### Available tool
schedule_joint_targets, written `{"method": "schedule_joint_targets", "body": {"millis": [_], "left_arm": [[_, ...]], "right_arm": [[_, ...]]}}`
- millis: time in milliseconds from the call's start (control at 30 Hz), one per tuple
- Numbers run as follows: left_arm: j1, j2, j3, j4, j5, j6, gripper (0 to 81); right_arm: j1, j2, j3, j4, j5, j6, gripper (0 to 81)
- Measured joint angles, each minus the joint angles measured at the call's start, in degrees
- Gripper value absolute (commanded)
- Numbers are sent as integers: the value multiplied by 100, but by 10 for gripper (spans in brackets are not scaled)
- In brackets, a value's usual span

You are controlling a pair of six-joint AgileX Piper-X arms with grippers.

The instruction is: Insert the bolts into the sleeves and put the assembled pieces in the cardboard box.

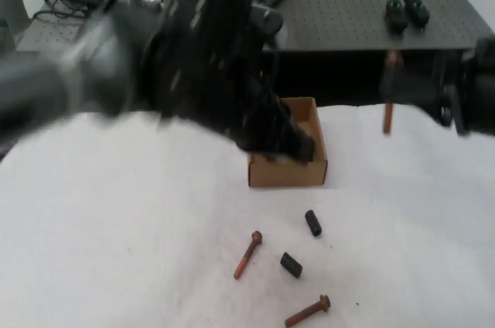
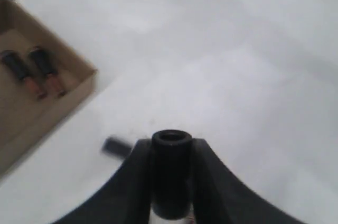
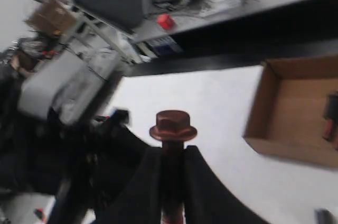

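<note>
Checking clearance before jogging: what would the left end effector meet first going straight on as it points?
Likely the white cloth, though depth is unclear; the left end effector, shut on a black sleeve, points at bare cloth beside the cardboard box.

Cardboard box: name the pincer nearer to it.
Left. The left pincer, shut on a sleeve, hangs at the front wall of the cardboard box; the right pincer, shut on a bolt, is well off to its side.

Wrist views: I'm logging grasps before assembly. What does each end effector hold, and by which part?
Left end effector: black sleeve, by its sides. Right end effector: copper bolt, by the shank below its head.
</note>
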Motion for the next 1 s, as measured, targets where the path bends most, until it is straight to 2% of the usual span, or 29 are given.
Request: {"method": "schedule_joint_targets", "body": {"millis": [133,300,1000], "left_arm": [[-131,-802,1163,-1644,781,-612,7],[-129,-1349,1619,-2528,912,-913,7],[-134,-1480,1680,-2865,979,-1186,7]], "right_arm": [[622,-28,0,-1001,-22,484,4],[1059,-28,0,-1250,-9,619,4],[1158,-28,0,-982,-99,456,4]]}}
